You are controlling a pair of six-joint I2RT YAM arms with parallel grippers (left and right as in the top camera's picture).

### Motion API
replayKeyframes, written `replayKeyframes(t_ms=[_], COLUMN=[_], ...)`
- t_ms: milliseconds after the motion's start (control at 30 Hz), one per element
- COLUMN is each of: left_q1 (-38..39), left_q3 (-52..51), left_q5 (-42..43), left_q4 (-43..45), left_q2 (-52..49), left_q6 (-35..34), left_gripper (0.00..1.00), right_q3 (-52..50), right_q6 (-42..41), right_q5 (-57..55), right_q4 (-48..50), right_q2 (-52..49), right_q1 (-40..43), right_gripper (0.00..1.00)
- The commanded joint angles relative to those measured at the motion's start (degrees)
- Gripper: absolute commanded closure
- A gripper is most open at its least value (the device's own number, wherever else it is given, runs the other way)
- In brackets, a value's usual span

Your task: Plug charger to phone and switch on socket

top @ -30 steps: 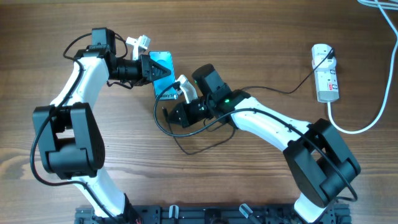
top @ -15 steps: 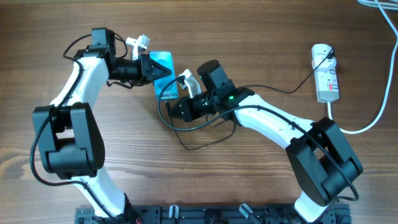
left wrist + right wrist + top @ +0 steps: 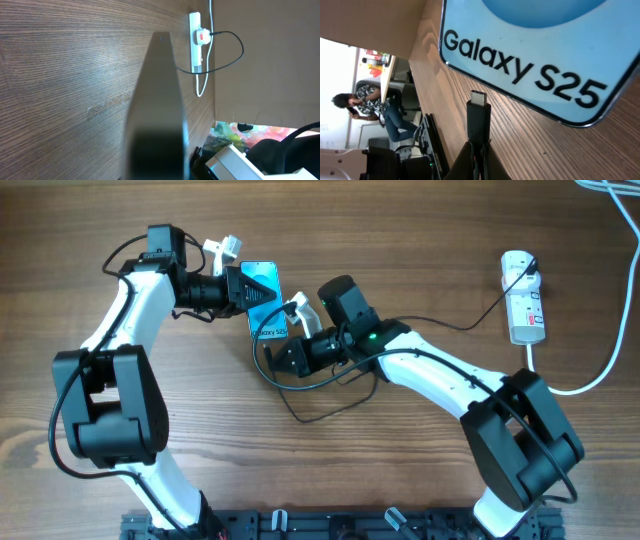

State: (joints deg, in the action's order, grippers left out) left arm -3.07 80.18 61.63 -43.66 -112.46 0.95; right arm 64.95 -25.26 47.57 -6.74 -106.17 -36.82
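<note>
The phone (image 3: 265, 302), cyan screen with a white "Galaxy S25" band, is held above the table at upper centre. My left gripper (image 3: 243, 288) is shut on its middle; the left wrist view shows the phone (image 3: 157, 105) edge-on between the fingers. My right gripper (image 3: 283, 357) is shut on the charger's connector (image 3: 478, 117), whose metal tip points at the phone's lower edge (image 3: 530, 65) with a short gap. The thin black cable (image 3: 330, 395) loops below and runs right to its plug in the white socket (image 3: 524, 310), also visible in the left wrist view (image 3: 196, 42) with its red switch.
The socket's thick white cord (image 3: 600, 370) curves along the right table edge. The black cable's slack loop lies under my right arm. A room with a seated person shows beyond the table edge in the right wrist view.
Over the last second my right gripper moved up and slightly right with the connector, closer to the phone's lower edge. Since half a second ago almost nothing moved. The left arm stayed still.
</note>
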Motion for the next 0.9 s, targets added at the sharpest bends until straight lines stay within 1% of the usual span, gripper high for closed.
replayKeyframes(t_ms=[0, 400, 700, 867], left_q1=[-0.4, -0.4, -0.4, -0.4], left_q3=[0.4, 0.4, 0.4, 0.4], left_q5=[2.8, 2.9, 2.9, 2.9], left_q4=[0.2, -0.3, -0.3, -0.5], left_q2=[-0.4, -0.4, -0.4, -0.4], left_q6=[-0.3, -0.3, -0.3, -0.3], left_gripper=[0.96, 0.96, 0.96, 0.96], right_q3=[-0.3, -0.3, -0.3, -0.3], right_q6=[1.0, -1.9, -6.5, -8.4], right_q5=[0.9, -1.3, -2.1, -6.1], right_q4=[0.3, 1.0, 8.1, 10.7], right_q2=[1.8, 1.8, 1.8, 1.8], right_q1=[1.4, 1.8, 1.8, 1.8], right_gripper=[0.96, 0.96, 0.96, 0.96])
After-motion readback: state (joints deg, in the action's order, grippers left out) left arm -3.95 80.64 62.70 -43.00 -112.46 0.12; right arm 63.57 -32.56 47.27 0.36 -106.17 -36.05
